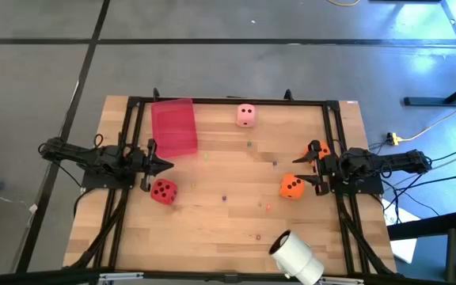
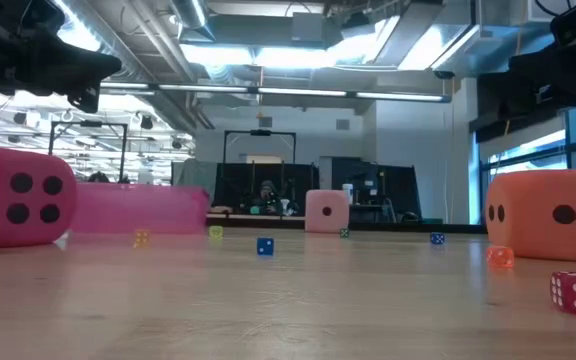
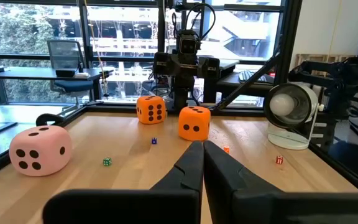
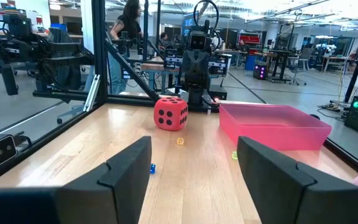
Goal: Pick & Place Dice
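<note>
Four dice rest on the wooden table. The red die (image 1: 163, 191) lies just in front of my left gripper (image 1: 167, 165), which is shut and holds nothing. A pale pink die (image 1: 246, 115) sits near the far edge. One orange die (image 1: 292, 187) stands close beside the near finger of my right gripper (image 1: 301, 171), and the other orange die (image 1: 317, 149) sits by its far side. My right gripper (image 4: 194, 165) is open with nothing between its fingers. It faces the red die (image 4: 170, 113) across the table.
A translucent red tray (image 1: 173, 127) lies at the far left. A white lamp-like cylinder lies at the near right edge. Several tiny coloured dice (image 2: 265, 246) are scattered over the middle of the table. A dark frame (image 1: 228, 101) runs round the table.
</note>
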Motion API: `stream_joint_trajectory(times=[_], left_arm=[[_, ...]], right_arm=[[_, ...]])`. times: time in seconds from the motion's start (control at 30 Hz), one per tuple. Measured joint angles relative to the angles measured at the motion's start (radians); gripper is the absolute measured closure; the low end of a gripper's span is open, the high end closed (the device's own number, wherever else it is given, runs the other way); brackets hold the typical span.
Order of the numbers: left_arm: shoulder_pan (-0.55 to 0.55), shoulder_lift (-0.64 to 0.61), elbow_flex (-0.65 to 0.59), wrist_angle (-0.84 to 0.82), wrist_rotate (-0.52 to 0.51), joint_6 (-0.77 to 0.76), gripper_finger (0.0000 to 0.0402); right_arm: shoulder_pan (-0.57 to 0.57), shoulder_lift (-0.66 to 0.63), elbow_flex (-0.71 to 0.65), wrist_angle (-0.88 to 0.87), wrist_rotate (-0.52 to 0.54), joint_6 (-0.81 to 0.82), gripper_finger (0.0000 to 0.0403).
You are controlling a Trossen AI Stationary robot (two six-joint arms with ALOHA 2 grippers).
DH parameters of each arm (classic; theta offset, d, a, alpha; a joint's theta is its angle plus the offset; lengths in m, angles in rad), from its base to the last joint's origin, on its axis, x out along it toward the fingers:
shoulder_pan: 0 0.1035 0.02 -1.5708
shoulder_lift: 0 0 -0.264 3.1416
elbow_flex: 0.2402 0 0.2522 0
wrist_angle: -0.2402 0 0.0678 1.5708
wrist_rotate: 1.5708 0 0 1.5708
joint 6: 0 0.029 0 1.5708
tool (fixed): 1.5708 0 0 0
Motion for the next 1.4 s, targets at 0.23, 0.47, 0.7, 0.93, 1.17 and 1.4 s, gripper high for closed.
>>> stream_joint_trajectory(times=[0.23, 0.47, 0.7, 0.93, 1.17, 1.4], left_arm=[[0.0, 0.0, 0.0, 0.0, 0.0, 0.0, 0.0395], [0.0, 0.0, 0.0, 0.0, 0.0, 0.0, 0.0396], [0.0, 0.0, 0.0, 0.0, 0.0, 0.0, 0.0391], [0.0, 0.0, 0.0, 0.0, 0.0, 0.0, 0.0393], [0.0, 0.0, 0.0, 0.0, 0.0, 0.0, 0.0389], [0.0, 0.0, 0.0, 0.0, 0.0, 0.0, 0.0391]], right_arm=[[0.0, 0.0, 0.0, 0.0, 0.0, 0.0, 0.0165], [0.0, 0.0, 0.0, 0.0, 0.0, 0.0, 0.0165], [0.0, 0.0, 0.0, 0.0, 0.0, 0.0, 0.0165], [0.0, 0.0, 0.0, 0.0, 0.0, 0.0, 0.0165], [0.0, 0.0, 0.0, 0.0, 0.0, 0.0, 0.0165], [0.0, 0.0, 0.0, 0.0, 0.0, 0.0, 0.0165]])
